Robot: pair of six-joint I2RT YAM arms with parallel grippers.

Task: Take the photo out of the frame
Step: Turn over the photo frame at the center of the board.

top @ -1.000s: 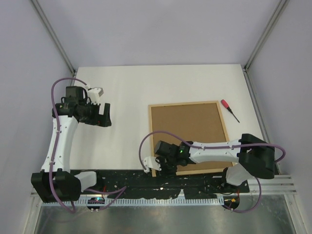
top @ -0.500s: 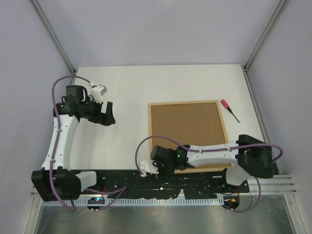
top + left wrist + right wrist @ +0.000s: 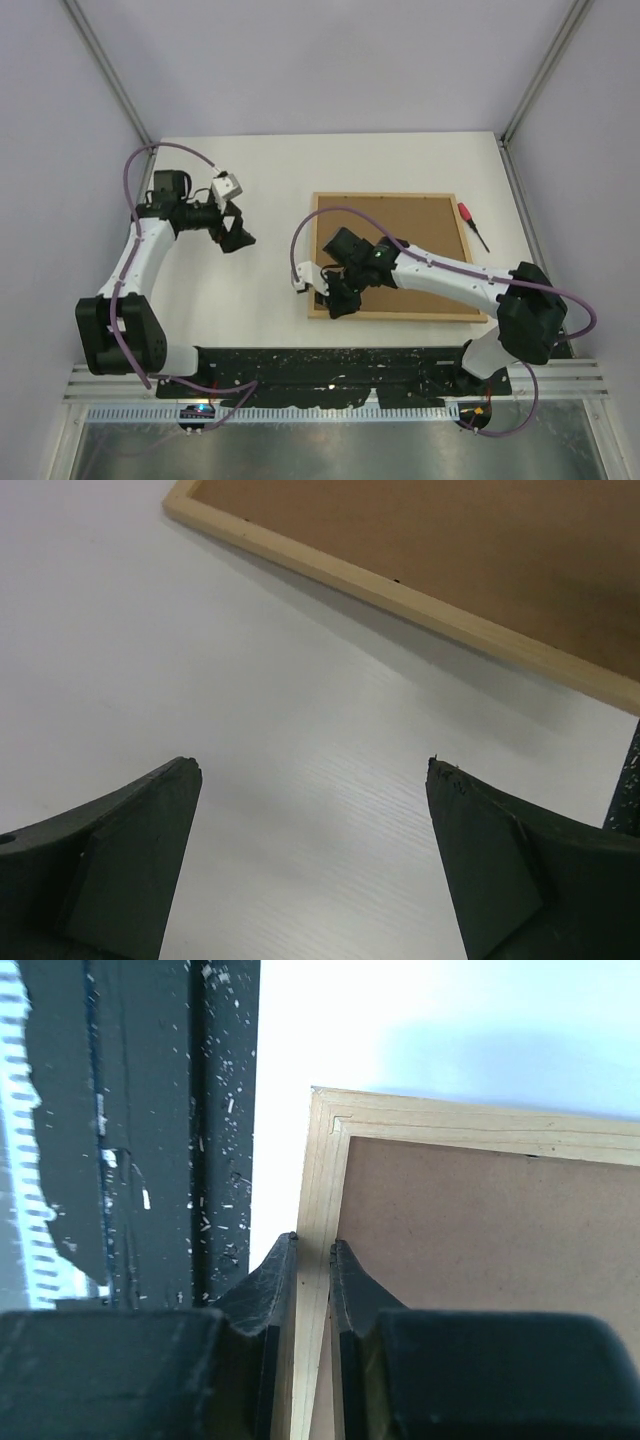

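Starting nearest: black mounting strip (image 3: 330, 365) along the near table edge, both arm bases on it.

Just beyond, right gripper (image 3: 335, 297), jaws drawn narrow and pinched on the near wooden rail of the frame (image 3: 420, 225), close to its near-left corner. In the right wrist view, one finger outside the rail, the other inside over the brown back panel (image 3: 480, 1240).

Frame tilted and back-up, its near side held up off the white table (image 3: 260, 170), right of centre, long axis seemingly left to right.

The photo: not visible anywhere. Judged to sit face-down beneath the back panel, so inside the frame and to the right of the right gripper.

Farther out and to the left, left gripper (image 3: 237, 232), jaws spread wide, holding nothing, hanging over the table well apart from the frame's left rail. Frame's corner and rail crossing the top of its wrist view.

At like depth on the right, red-handled screwdriver (image 3: 470, 224), just beside the frame's far-right corner.

Relation governing the coming move: back panel and photo lying rightward of both grippers, right arm gripping the frame, left arm free and nearest the left rail. Probably a steadying hold by the right and a reach to the panel by the left. Risk: thin rail slipping from so narrow a pinch. Any tabs holding the panel too small to make out.
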